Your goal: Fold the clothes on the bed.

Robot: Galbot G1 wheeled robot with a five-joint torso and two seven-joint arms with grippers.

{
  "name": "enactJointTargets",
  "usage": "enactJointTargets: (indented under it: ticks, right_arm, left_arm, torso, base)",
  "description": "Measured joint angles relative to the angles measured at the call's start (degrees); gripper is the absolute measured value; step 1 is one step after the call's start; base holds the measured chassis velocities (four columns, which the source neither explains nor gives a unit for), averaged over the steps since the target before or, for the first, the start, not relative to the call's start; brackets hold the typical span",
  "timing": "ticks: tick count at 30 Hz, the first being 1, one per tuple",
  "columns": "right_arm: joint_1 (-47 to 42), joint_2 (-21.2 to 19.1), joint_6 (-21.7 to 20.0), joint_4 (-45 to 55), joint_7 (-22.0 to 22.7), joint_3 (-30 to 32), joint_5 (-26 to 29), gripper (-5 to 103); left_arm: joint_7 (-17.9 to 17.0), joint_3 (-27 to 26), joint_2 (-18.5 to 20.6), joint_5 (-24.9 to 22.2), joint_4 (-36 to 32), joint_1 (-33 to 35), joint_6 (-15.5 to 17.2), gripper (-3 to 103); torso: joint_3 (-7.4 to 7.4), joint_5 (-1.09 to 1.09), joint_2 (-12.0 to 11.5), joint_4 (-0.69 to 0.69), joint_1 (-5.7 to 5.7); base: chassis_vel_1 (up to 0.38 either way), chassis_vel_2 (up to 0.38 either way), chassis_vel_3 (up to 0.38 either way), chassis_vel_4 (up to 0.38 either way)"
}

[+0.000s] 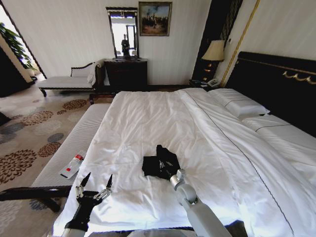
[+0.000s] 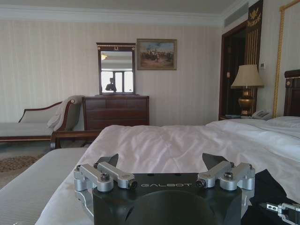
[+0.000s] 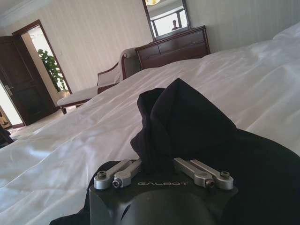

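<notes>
The clothes [image 1: 160, 160], a black T-shirt, lie bunched in a small heap near the foot of the bed [image 1: 148, 118], on its white duvet. My right gripper [image 1: 165, 168] is down on the heap's near side. In the right wrist view a peak of the black fabric [image 3: 183, 122] rises from between the jaws of the right gripper [image 3: 161, 161], which is shut on it, fingertips buried in the cloth. My left gripper [image 1: 96, 183] hovers open over the bed's near left corner, well to the left of the shirt, with nothing between its fingers [image 2: 113, 160].
A striped white bench [image 1: 74, 143] runs along the foot of the bed with a small bottle [image 1: 72, 165] on it. Pillows [image 1: 242, 106] and the dark headboard [image 1: 276, 79] are at right. A dresser [image 1: 126, 74], a chaise [image 1: 66, 81] and a lamp [image 1: 214, 52] stand by the far wall.
</notes>
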Motion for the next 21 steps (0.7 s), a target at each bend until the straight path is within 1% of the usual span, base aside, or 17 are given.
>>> enactJointTargets:
  ticks: [2, 13, 14, 16, 18, 19, 20, 21]
  right_arm:
    - [-0.6, -0.4, 0.6, 0.1, -0.8, -0.3, -0.4, 7]
    - [-1.0, -1.4, 1.1, 0.9, -1.6, -1.3, -0.8, 7]
    - [-1.3, -1.6, 1.4, 1.0, -2.0, -1.5, -0.8, 3]
    - [-2.3, -1.9, 2.9, 1.1, -3.0, -2.1, -1.3, 13]
    - [-3.0, -2.1, 3.7, 1.3, -3.5, -2.3, -2.0, 13]
    - [-3.9, -2.2, 4.7, 1.8, -4.1, -2.6, -3.2, 23]
    - [-3.9, -2.2, 4.7, 1.8, -4.1, -2.6, -3.2, 23]
    - [-4.5, -2.2, 5.1, 2.5, -4.2, -2.6, -3.8, 28]
  left_arm:
    - [0.0, 0.0, 0.0, 0.0, 0.0, 0.0, 0.0, 100]
    - [0.0, 0.0, 0.0, 0.0, 0.0, 0.0, 0.0, 100]
    - [0.0, 0.0, 0.0, 0.0, 0.0, 0.0, 0.0, 100]
    - [0.0, 0.0, 0.0, 0.0, 0.0, 0.0, 0.0, 100]
    - [0.0, 0.0, 0.0, 0.0, 0.0, 0.0, 0.0, 100]
    - [0.0, 0.0, 0.0, 0.0, 0.0, 0.0, 0.0, 100]
    - [0.0, 0.0, 0.0, 0.0, 0.0, 0.0, 0.0, 100]
    - [0.0, 0.0, 0.0, 0.0, 0.0, 0.0, 0.0, 100]
  torso:
    - [0.00, 0.00, 0.0, -0.01, 0.00]
    - [0.00, 0.00, 0.0, 0.00, 0.00]
    - [0.00, 0.00, 0.0, 0.00, 0.00]
    - [0.00, 0.00, 0.0, 0.00, 0.00]
    - [0.00, 0.00, 0.0, 0.00, 0.00]
    - [0.00, 0.00, 0.0, -0.01, 0.00]
    - [0.00, 0.00, 0.0, -0.01, 0.00]
    - [0.00, 0.00, 0.0, -0.01, 0.00]
  base:
    - [0.000, 0.000, 0.000, 0.000]
    - [0.000, 0.000, 0.000, 0.000]
    - [0.000, 0.000, 0.000, 0.000]
    - [0.000, 0.000, 0.000, 0.000]
    - [0.000, 0.000, 0.000, 0.000]
    - [0.000, 0.000, 0.000, 0.000]
    - [0.000, 0.000, 0.000, 0.000]
    - [0.000, 0.000, 0.000, 0.000]
